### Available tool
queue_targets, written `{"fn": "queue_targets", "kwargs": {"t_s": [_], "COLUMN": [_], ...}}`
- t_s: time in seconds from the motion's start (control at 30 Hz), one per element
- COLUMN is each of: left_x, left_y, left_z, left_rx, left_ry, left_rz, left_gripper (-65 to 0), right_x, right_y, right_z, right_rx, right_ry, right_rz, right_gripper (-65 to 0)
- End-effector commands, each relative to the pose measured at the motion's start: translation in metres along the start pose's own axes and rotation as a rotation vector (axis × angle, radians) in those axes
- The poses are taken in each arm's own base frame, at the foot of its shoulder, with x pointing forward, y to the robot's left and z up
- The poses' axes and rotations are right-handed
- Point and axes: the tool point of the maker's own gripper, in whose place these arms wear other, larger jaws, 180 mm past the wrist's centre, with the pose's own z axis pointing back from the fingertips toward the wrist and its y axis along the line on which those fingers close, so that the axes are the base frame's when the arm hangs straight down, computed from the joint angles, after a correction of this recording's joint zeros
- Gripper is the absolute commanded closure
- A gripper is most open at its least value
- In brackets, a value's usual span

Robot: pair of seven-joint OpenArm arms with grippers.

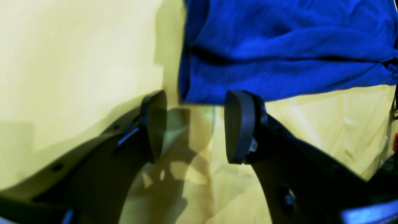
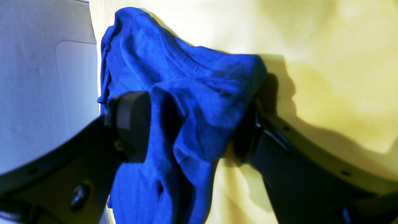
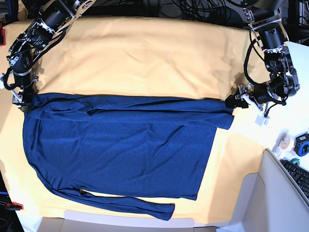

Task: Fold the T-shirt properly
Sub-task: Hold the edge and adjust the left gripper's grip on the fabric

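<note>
1. in the base view the t-shirt [image 3: 120, 150] lies spread flat on the yellow table cloth [image 3: 145, 58], filling the lower and middle frame; one long sleeve runs along its bottom edge toward lower centre, and a fold line crosses its top edge.
2. only this view shows the keyboard [image 3: 300, 178] and the tape rolls [image 3: 294, 144] at the right edge.
3. the right gripper [image 3: 21, 99] sits at the shirt's upper left corner; the left gripper [image 3: 236, 101] sits at its upper right corner.
4. the right wrist view shows what the base view cannot: the shirt [image 2: 174, 102] bunches up between the wide-spread jaws, one pad bare at centre left, the other draped under cloth at centre right. whether the fabric is actually pinched i cannot tell.
5. the left wrist view shows the left gripper [image 1: 194, 124] with jaws apart and only yellow cloth [image 1: 77, 62] between them; the shirt's corner [image 1: 279, 53] lies just beyond the fingertips, upper right of the frame, with the right-hand pad at its edge.
</note>
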Motion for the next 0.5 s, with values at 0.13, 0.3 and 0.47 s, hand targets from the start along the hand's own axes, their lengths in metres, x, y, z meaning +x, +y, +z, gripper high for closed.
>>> {"fn": "queue_targets", "kwargs": {"t_s": [0.13, 0.3, 0.47], "left_x": [0.008, 0.014, 0.012], "left_y": [0.001, 0.008, 0.003], "left_z": [0.010, 0.018, 0.012], "left_rx": [0.009, 0.016, 0.001], "left_ry": [0.017, -0.020, -0.016], "left_rz": [-0.025, 0.015, 0.018], "left_gripper": [-28.2, -28.2, -28.3], "right_x": [0.004, 0.002, 0.002], "right_y": [0.004, 0.006, 0.005], "right_z": [-0.002, -0.003, -0.003], "right_rx": [-0.016, -0.013, -0.013], "right_ry": [0.002, 0.008, 0.009], "right_rz": [0.002, 0.002, 0.003], "right_gripper": [-39.3, -28.6, -11.4]}}
